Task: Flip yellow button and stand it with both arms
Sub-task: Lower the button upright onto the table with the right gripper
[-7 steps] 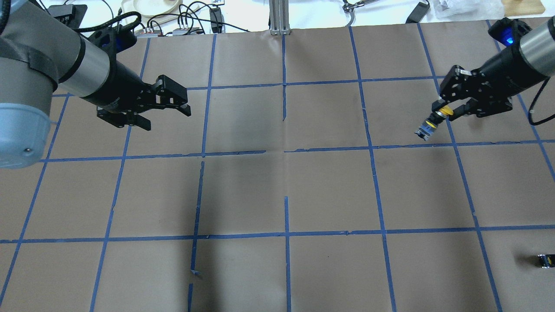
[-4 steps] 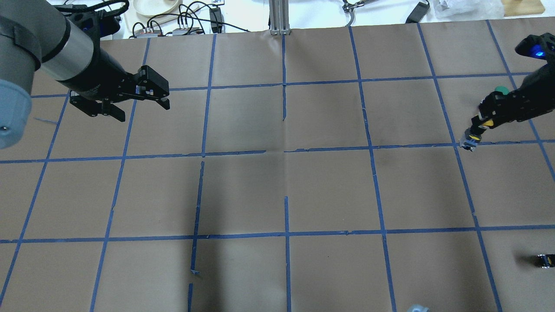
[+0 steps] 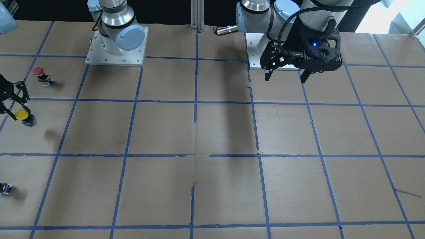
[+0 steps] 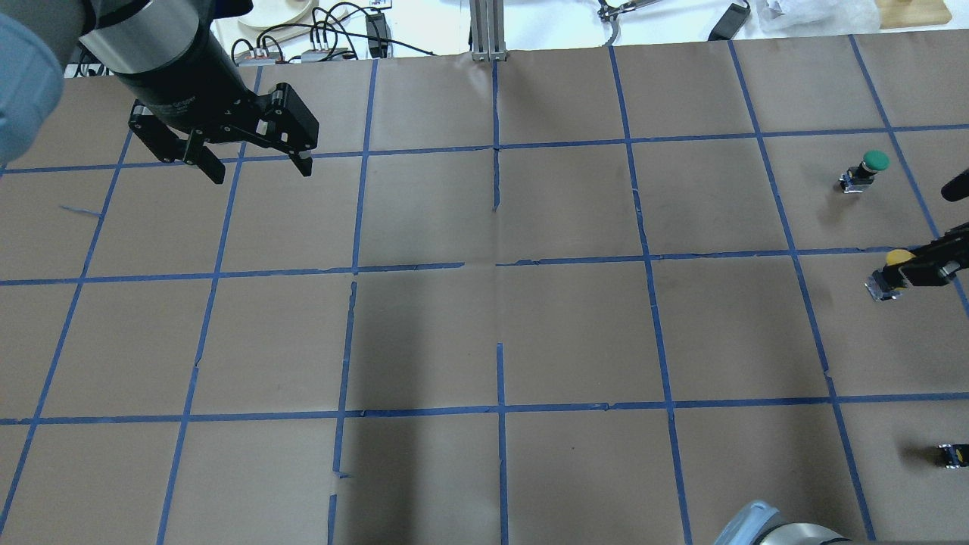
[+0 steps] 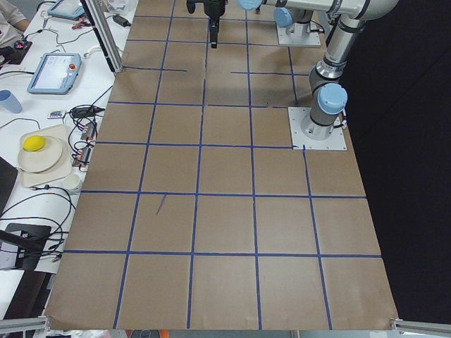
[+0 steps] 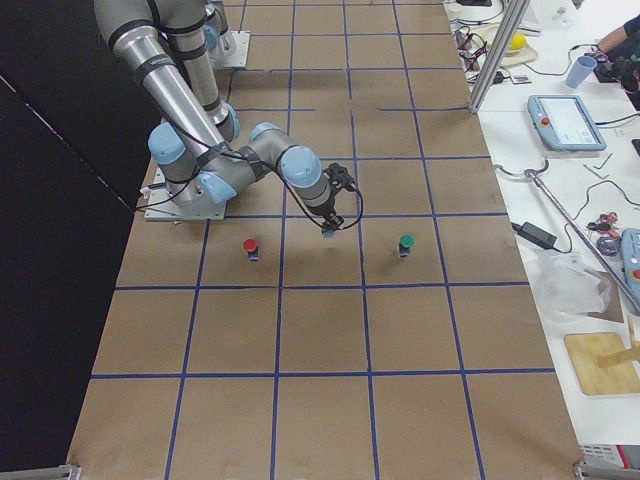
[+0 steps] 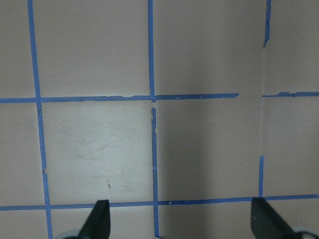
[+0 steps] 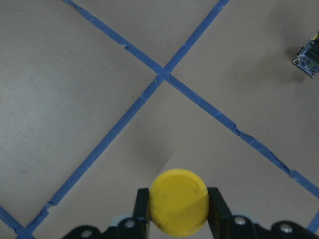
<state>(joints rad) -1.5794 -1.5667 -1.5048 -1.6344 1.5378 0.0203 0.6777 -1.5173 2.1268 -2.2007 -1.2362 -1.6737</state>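
Brown paper table [image 4: 575,333] with blue tape grid, cables and clutter along the far edge.

**Change:** a second ago the right gripper [image 4: 917,271] held the yellow button [image 4: 896,260] tilted over the right-centre squares. It has since carried it outward, and the button is now close to the table's right edge.

**Button now:** the button looks upright, cap on top and contact block pointing down. The right wrist view looks straight onto the round yellow cap, with a finger [image 8: 142,205] pressed on each side, so the right pincer is clenched on the cap.

**Height:** in the front view a shadow lies apart from the button, so it probably hangs just above the paper. Contact cannot be confirmed.

**Left gripper:** the left gripper [image 4: 261,172] has risen a little over the far-left squares. Its jaws are spread wide and it is empty; the left wrist view shows only bare paper between the tips.

**Neighbours:** green button [image 4: 870,162] is beyond the yellow one, and red button [image 3: 39,73] is on its near side.

**Meaning for the task:** the flip and two-arm part look finished. What seems left is lowering the block flat onto the paper and releasing. The narrow base could tip if it is let go while tilted.
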